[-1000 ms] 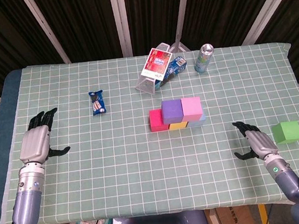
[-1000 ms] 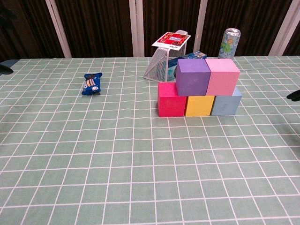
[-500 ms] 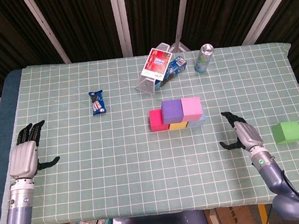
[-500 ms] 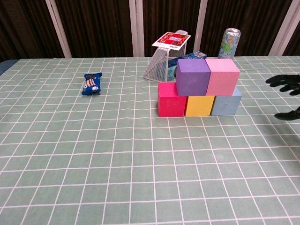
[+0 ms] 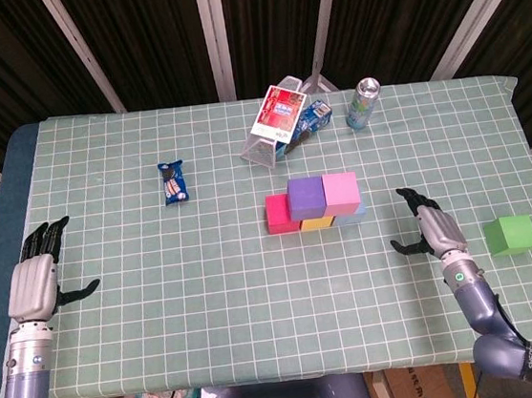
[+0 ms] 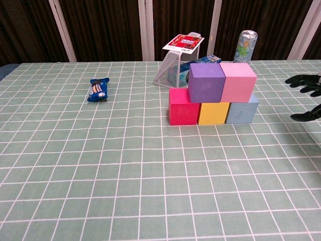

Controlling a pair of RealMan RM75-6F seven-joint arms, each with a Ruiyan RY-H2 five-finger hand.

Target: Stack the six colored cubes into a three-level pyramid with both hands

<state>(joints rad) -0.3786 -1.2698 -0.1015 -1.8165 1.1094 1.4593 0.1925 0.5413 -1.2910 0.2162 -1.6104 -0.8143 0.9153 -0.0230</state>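
While my right hand [image 5: 435, 230] hovers spread and empty near the table's right edge, the green cube [image 5: 511, 234] lies just beyond it toward that edge. Five stacked cubes [image 5: 314, 202] sit mid-table, to its left. My left hand [image 5: 35, 283] is open over the left edge.

From the chest, only my right fingertips [image 6: 304, 80] show, right of the stack.

A robot test lab: a table [image 5: 162, 297] under green gridded cloth, ringed by dark corrugated panels with white metal posts [image 5: 213, 32].
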